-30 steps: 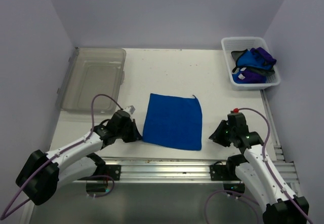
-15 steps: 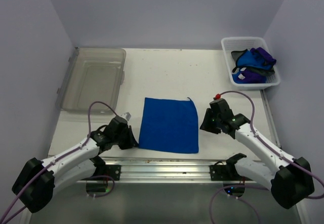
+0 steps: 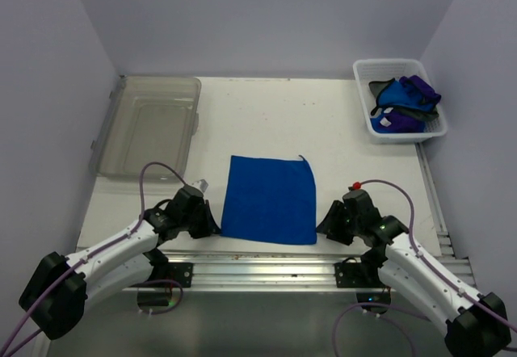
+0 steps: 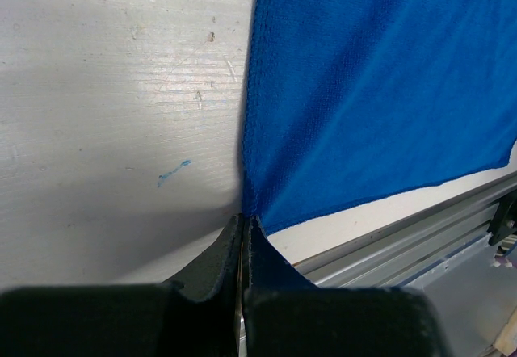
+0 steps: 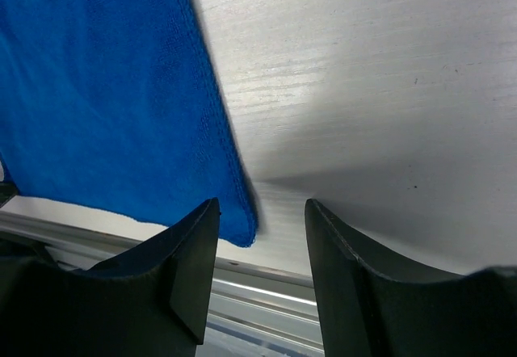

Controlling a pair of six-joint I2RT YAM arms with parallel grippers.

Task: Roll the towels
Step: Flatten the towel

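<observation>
far left of the bench (image 3: 275, 115), a clear tub (image 3: 149, 131), lying well apart from the rest. left pincer (image 3: 212, 224) low at the near edge, fingers (image 4: 218, 252) pressed together with no gap, nipped onto the near-left corner of the blue towel (image 3: 271, 199). that towel lies spread flat at bench centre, close to the front rail (image 3: 258, 262). it looks almost square from above, so the long axis is hard to call. its side edges run near-to-far, the left leaning a little rightward toward the back and the right a little leftward, and its near edge lies roughly along the rail. small curl at the far-right corner. right pincer (image 3: 328, 226) down at the near-right corner, jaws parted moderately and holding nothing. the wrist view shows the corner tip just inside the gap by the left finger (image 5: 194, 252), bare bench under the rest. far right, a white basket (image 3: 361, 102) with bunched towels (image 3: 400, 94), blue and purple, heaped with no clear direction.
</observation>
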